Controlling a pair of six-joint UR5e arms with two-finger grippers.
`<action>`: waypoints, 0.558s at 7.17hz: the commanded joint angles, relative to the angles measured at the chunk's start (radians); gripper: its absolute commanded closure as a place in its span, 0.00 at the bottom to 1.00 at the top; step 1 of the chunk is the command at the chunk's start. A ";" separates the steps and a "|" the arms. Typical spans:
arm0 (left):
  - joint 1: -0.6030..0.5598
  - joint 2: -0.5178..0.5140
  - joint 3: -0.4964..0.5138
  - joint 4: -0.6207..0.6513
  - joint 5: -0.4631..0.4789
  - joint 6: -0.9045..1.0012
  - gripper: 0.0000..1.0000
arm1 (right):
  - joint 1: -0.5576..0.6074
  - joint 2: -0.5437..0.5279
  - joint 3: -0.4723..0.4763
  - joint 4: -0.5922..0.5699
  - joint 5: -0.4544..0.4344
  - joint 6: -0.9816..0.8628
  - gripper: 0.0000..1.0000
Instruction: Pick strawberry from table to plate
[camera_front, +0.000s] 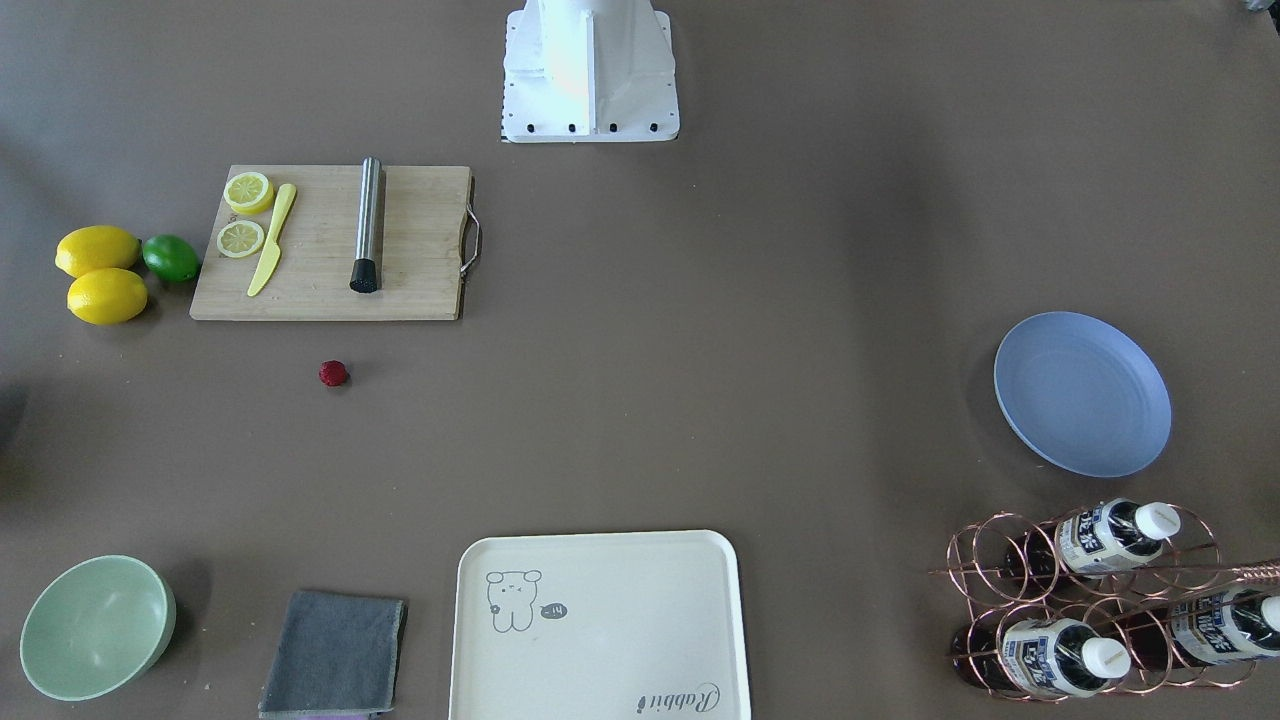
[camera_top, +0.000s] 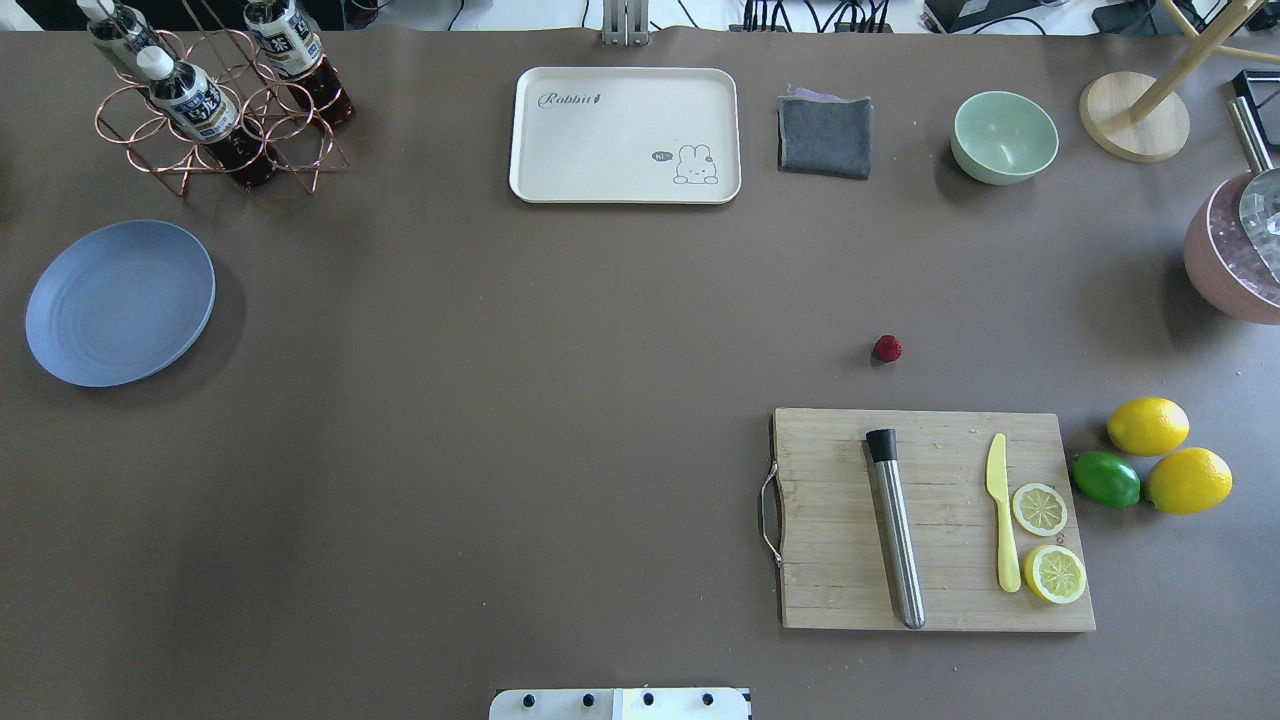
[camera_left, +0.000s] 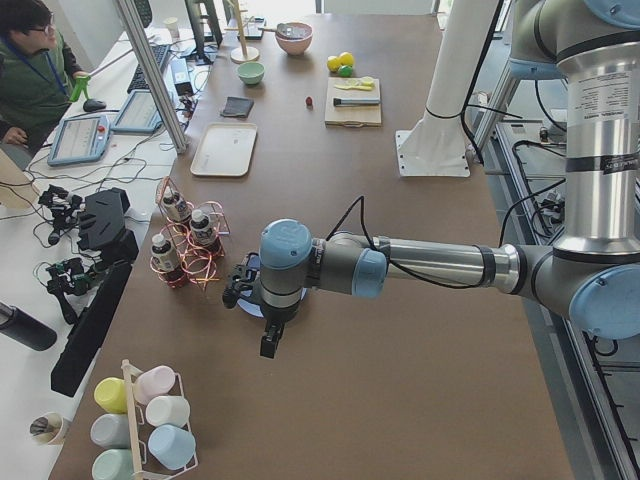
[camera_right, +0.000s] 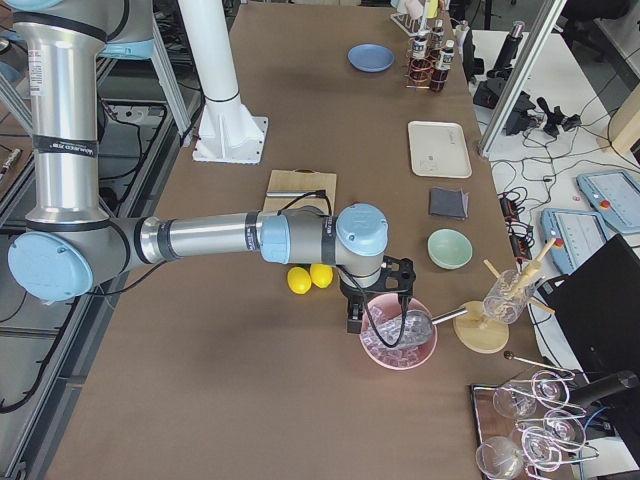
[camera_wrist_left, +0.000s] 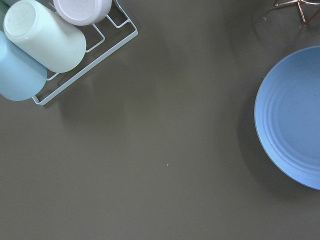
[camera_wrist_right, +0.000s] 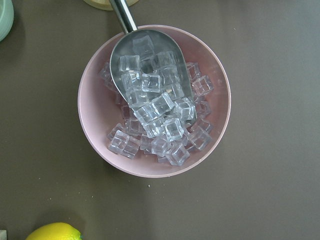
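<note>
The strawberry (camera_top: 887, 348) is a tiny dark red berry lying alone on the table (camera_top: 500, 400), just beyond the cutting board; it also shows in the front view (camera_front: 333, 373). The blue plate (camera_top: 120, 302) rests bare at the table's left end, far from the berry, and fills the right edge of the left wrist view (camera_wrist_left: 295, 120). My left gripper (camera_left: 268, 342) hangs over the table beside the plate. My right gripper (camera_right: 353, 320) hangs above a pink bowl of ice at the right end. Only side views show them; both are empty, but I cannot tell whether they are open.
A wooden cutting board (camera_top: 930, 520) carries a steel muddler, a yellow knife and lemon slices, with lemons and a lime (camera_top: 1105, 479) beside it. Along the far edge stand a bottle rack (camera_top: 215, 100), cream tray (camera_top: 625, 135), grey cloth, green bowl (camera_top: 1004, 136). A pink ice bowl (camera_wrist_right: 152, 100) holds a scoop.
</note>
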 joint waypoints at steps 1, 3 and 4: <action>0.001 -0.001 0.000 -0.002 0.000 0.003 0.02 | 0.000 -0.012 0.016 0.000 -0.002 0.000 0.00; -0.002 0.000 0.004 -0.002 -0.001 0.003 0.02 | 0.000 -0.015 0.017 0.000 0.002 0.000 0.00; 0.001 -0.001 0.009 -0.002 0.000 0.003 0.02 | 0.000 -0.013 0.017 0.000 0.002 0.000 0.00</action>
